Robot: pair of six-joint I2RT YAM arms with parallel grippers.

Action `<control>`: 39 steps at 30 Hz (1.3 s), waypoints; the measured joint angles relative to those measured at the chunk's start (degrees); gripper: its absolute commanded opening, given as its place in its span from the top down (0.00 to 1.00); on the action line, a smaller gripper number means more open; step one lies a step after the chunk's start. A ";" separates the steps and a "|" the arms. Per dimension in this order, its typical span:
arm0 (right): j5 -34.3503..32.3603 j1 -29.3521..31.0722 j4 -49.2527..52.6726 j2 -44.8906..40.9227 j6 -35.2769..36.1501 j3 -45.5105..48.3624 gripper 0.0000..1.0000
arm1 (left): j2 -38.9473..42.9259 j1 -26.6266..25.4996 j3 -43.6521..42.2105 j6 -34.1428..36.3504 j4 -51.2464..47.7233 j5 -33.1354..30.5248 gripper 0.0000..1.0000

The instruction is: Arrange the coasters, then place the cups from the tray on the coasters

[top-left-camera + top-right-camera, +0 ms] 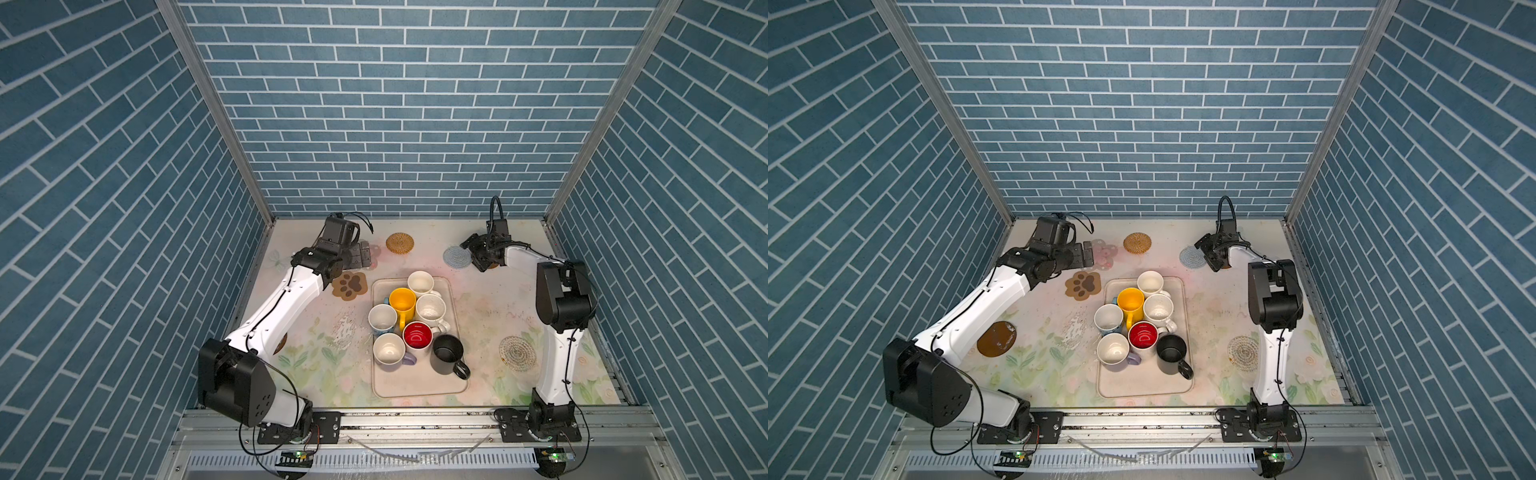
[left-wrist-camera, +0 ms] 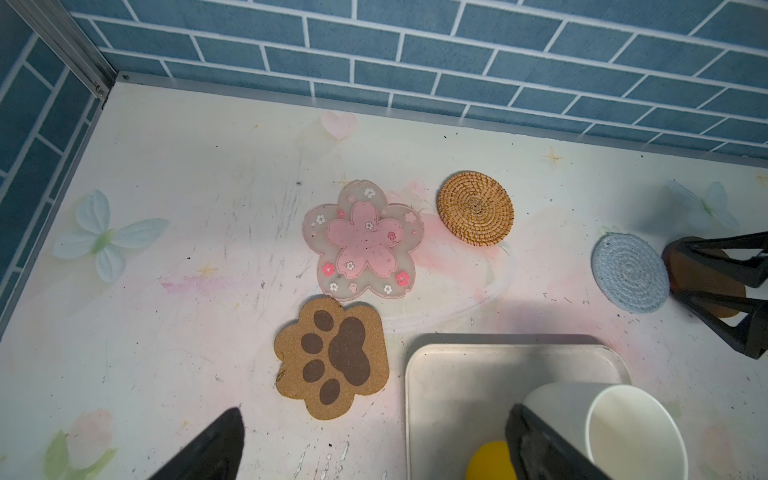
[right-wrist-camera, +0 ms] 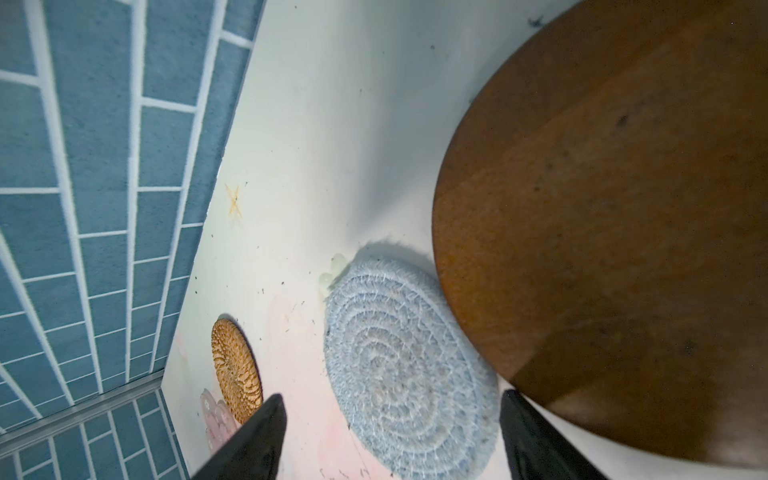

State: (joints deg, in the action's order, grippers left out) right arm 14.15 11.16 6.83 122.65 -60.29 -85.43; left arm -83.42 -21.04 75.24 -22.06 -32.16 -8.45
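Left hand [image 1: 365, 254] wide over pink flower coaster [image 2: 365, 241], off far-left corner of tray [image 1: 415, 388]; right hand [image 1: 477, 254] spread, empty, over brown disc [image 3: 602, 228] off its far-right corner. You've all seven cups [image 1: 402, 302] in tray.

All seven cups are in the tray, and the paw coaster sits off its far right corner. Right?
Wrong side. The paw coaster lies off the far left corner of the tray, not the right, as both top views show. The rest stands.
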 measured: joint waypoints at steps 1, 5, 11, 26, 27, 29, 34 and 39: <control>0.02 -0.02 -0.39 0.46 -0.26 0.00 0.19 | -0.20 0.00 0.20 0.09 -0.28 0.00 0.01; -0.72 -0.31 -0.94 0.59 -1.03 -0.11 0.19 | -1.36 -0.11 1.29 0.59 -0.85 -0.04 0.01; -1.31 -1.66 -1.01 0.59 -1.40 -0.09 0.19 | -2.34 -0.37 3.06 1.33 -1.81 -0.04 0.01; -1.88 -8.41 -1.16 0.59 -1.16 -0.02 0.21 | -6.47 -1.38 5.64 2.25 -3.10 -0.04 0.01; -1.99 -8.57 -0.90 0.59 -0.92 -0.09 0.21 | -6.69 -1.40 5.75 2.36 -3.23 -0.02 0.01; -2.40 -8.74 -0.46 0.59 -0.48 -0.15 0.21 | -6.95 -1.40 6.16 2.45 -3.58 -0.04 0.01; -4.00 -7.61 1.55 0.59 1.68 -1.09 0.21 | -7.10 -1.40 6.91 2.71 -3.61 -0.04 0.01; -4.48 -4.85 4.15 1.36 1.81 -3.37 0.20 | -8.00 -1.40 8.33 3.30 -4.07 -0.04 0.01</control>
State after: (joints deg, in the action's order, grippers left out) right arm 9.67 6.31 10.98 124.01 -58.48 -88.79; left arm -91.42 -22.44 83.57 -18.76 -36.23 -8.49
